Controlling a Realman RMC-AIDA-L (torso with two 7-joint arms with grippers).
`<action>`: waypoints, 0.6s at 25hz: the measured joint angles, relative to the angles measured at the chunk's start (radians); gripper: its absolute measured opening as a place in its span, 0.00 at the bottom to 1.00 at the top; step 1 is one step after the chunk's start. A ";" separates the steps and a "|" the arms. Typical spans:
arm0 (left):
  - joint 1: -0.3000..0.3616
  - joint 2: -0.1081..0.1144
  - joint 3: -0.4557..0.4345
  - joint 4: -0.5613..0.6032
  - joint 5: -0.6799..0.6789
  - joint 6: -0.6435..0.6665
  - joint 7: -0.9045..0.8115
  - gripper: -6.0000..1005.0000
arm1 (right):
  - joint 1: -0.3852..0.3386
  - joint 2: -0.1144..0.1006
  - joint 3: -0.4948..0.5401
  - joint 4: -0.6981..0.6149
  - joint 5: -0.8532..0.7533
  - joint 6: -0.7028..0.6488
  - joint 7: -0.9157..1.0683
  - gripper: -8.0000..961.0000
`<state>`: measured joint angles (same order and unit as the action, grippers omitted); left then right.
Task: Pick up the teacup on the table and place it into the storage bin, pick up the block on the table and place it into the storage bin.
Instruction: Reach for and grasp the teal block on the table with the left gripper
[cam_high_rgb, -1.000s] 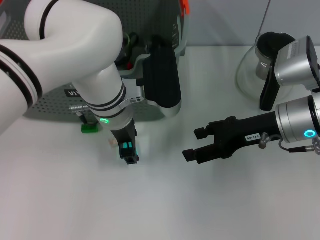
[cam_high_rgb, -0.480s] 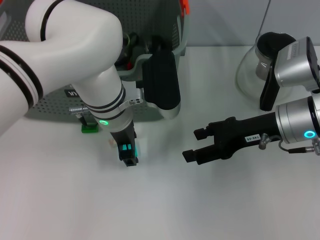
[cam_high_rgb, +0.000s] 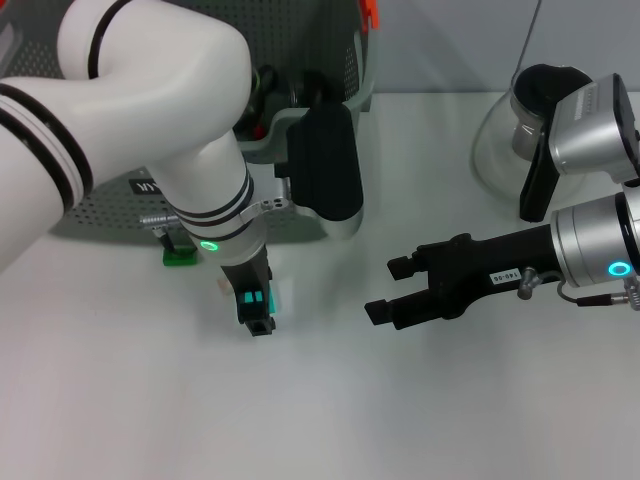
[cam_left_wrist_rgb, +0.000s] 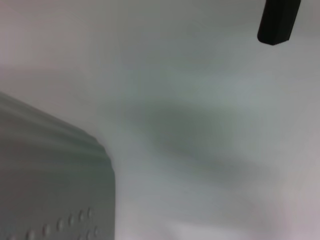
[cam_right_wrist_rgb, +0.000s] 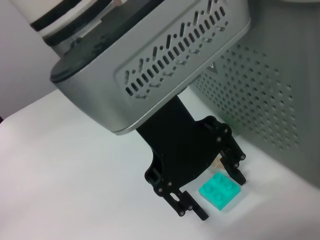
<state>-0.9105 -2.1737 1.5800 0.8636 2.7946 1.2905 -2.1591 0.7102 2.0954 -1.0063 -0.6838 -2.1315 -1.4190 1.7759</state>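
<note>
left gripper (cam_high_rgb: 258, 318) at the end of the big white arm has crept slightly down and toward the robot over the last second, and now stands straight over the small teal studded plastic block (cam_right_wrist_rgb: 220, 188) on the white table (cam_high_rgb: 300, 420), its black fingers (cam_right_wrist_rgb: 192, 207) spread apart with the block between them and not yet pinched; the right wrist view shows this best, one finger on each side and the block flat on the tabletop. that small descent suggests the arm is settling into a grasp, so the block step looks to be just beginning, with closing the jaws the likely next call. behind the arm, the large grey-green perforated plastic storage bin (cam_high_rgb: 110, 205) with its orange rim clip (cam_high_rgb: 370, 12) sits near the block, so the carry should be short, though the arm will need to lift over the rim. the right gripper (cam_high_rgb: 390, 290), black and long-fingered, hangs idle over the table well apart from the block, its jaws parted and holding nothing. a clear glass jug with a black lid (cam_high_rgb: 515, 130) stands at the far right of the table. a little green piece (cam_high_rgb: 180, 257) lies against the bin's foot. the teacup cannot be made out on the table; dark items show inside the bin, but whether one is the cup cannot be told.
</note>
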 joint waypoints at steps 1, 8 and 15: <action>-0.001 0.000 0.000 -0.001 0.000 0.001 0.000 0.64 | 0.000 0.000 0.000 0.000 0.000 0.000 -0.001 0.91; -0.009 0.000 0.001 -0.010 -0.003 0.022 0.000 0.64 | 0.000 0.000 0.004 0.000 0.001 0.000 -0.004 0.91; -0.006 0.000 -0.004 0.025 -0.016 0.064 0.008 0.63 | 0.002 0.000 0.008 0.000 0.001 0.002 -0.005 0.91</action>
<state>-0.9163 -2.1734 1.5763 0.8887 2.7781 1.3541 -2.1509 0.7123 2.0955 -0.9986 -0.6842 -2.1305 -1.4168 1.7705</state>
